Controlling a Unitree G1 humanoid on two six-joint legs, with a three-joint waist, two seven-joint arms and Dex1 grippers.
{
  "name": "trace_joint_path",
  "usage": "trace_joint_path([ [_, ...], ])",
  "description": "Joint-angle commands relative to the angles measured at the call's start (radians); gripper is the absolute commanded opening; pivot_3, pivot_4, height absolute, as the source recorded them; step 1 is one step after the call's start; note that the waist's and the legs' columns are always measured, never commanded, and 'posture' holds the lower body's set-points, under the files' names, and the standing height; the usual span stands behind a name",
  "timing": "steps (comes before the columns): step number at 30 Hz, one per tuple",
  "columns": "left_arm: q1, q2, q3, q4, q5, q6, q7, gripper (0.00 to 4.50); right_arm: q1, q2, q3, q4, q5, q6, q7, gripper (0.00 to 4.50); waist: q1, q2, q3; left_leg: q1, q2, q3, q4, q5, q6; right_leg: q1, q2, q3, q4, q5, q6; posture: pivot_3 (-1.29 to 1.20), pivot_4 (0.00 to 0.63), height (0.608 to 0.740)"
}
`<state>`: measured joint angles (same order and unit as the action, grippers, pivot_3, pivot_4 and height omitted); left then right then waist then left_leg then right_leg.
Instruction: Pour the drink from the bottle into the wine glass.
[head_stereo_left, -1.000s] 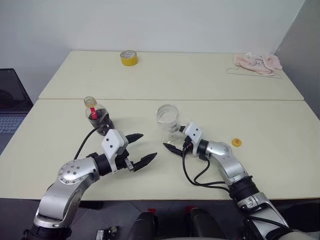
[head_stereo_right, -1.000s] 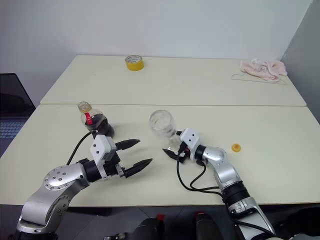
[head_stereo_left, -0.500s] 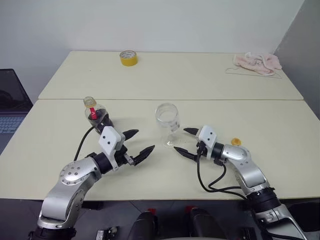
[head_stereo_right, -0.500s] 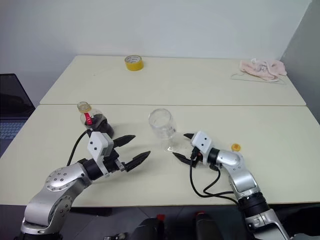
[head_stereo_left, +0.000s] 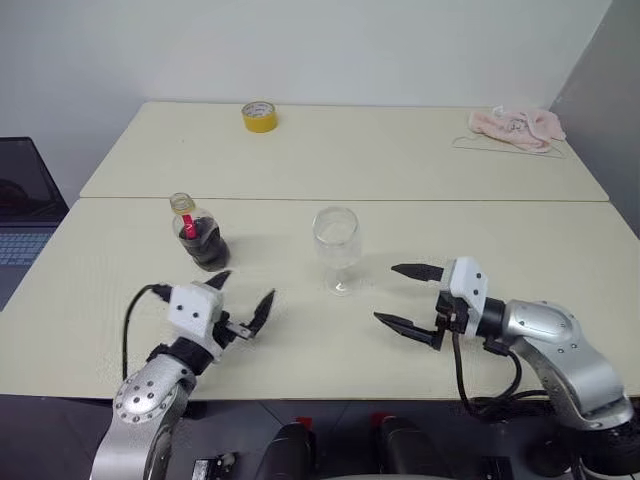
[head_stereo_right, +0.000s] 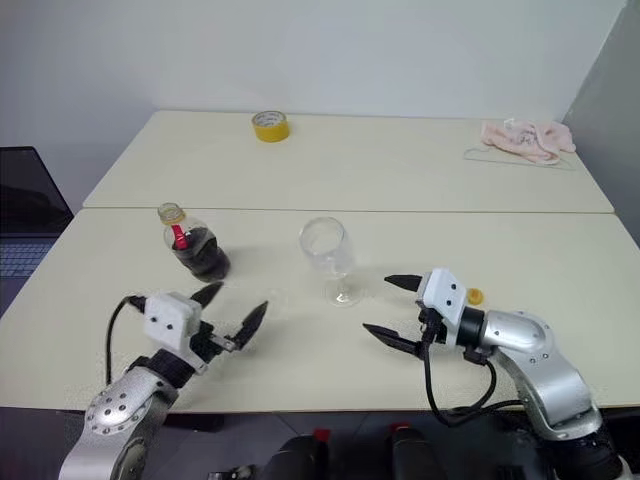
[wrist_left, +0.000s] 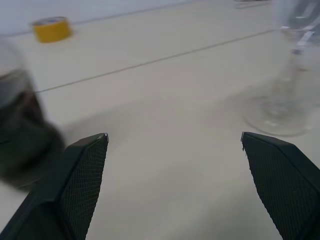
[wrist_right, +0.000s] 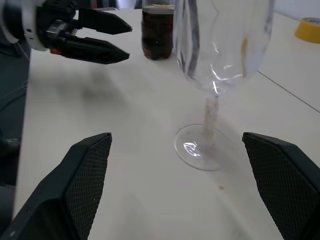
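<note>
Both end effectors, left (head_stereo_left: 239, 298) and right (head_stereo_left: 409, 297), spread wide, empty. Next: grasp uncapped bottle (head_stereo_left: 201, 234), tilt over wine glass (head_stereo_left: 336, 243).

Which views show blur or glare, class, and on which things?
Left wrist view: the bottle is a dark smear and the wine glass is soft. Right wrist view: the wine glass bowl carries bright reflections, while its foot stays fairly crisp. Left eye view: evenly lit, with a soft shadow beside the bottle on the table.
</note>
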<state>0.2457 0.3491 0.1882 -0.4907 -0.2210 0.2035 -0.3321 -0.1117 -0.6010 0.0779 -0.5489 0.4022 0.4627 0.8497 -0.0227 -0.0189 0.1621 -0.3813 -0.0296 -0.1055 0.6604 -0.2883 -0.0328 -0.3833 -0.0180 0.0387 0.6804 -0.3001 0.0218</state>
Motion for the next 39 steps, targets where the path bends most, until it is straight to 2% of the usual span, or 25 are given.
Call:
trace_joint_path([
  [1,-0.006,-0.022,0.031,0.001,0.017,-0.037,0.043,4.50,-0.009,-0.021,-0.021,-0.074,0.061,0.051,-0.002,4.47,0.002,0.000,0.000,0.000,0.000,0.000,0.000,0.000,0.000,0.000,0.000,0.000,0.000,0.000,0.000,0.00,0.150,0.740],
  [6,-0.099,-0.039,0.083,0.100,0.000,-0.006,0.101,4.50,-0.044,-0.029,0.000,-0.093,0.090,0.080,0.001,4.47,0.006,0.000,0.000,0.000,-0.001,0.000,0.001,0.000,0.000,0.001,0.000,-0.001,0.000,0.000,0.000,0.00,0.150,0.740],
  [12,-0.227,0.022,0.093,0.215,0.018,0.043,0.090,4.50,-0.061,-0.026,0.032,-0.081,0.072,0.069,0.002,4.47,0.008,-0.001,0.000,0.000,-0.001,-0.001,0.001,0.000,0.000,0.001,0.000,-0.001,0.000,0.000,0.000,0.00,0.150,0.740],
  [19,-0.292,0.084,0.103,0.300,0.032,0.047,0.078,4.50,-0.066,-0.026,0.042,-0.084,0.059,0.053,-0.004,4.47,0.008,-0.001,0.000,0.000,-0.001,-0.001,0.000,0.000,0.000,0.000,0.000,-0.001,0.000,0.000,0.000,0.00,0.150,0.740],
  [22,-0.319,0.101,0.099,0.349,0.040,0.032,0.067,4.50,-0.077,-0.015,0.020,-0.095,0.075,0.062,-0.027,4.47,0.008,-0.001,0.000,0.000,-0.001,-0.001,0.000,0.000,0.000,0.000,0.000,-0.001,0.000,0.000,0.000,0.00,0.150,0.740],
  [32,-0.407,0.128,0.085,0.517,0.063,-0.033,0.023,4.50,-0.133,-0.014,-0.095,-0.157,0.278,0.203,-0.093,4.47,0.009,-0.001,0.000,0.000,-0.001,-0.001,0.000,0.000,0.000,0.000,0.000,-0.001,0.000,0.000,0.000,0.00,0.150,0.740],
  [39,-0.464,0.140,0.048,0.627,0.085,-0.086,-0.023,4.50,-0.177,-0.057,-0.111,-0.172,0.303,0.227,-0.109,4.47,0.008,-0.001,0.000,-0.001,-0.001,-0.001,0.000,0.000,0.000,-0.001,0.000,-0.001,0.000,0.000,0.000,0.00,0.150,0.740],
])
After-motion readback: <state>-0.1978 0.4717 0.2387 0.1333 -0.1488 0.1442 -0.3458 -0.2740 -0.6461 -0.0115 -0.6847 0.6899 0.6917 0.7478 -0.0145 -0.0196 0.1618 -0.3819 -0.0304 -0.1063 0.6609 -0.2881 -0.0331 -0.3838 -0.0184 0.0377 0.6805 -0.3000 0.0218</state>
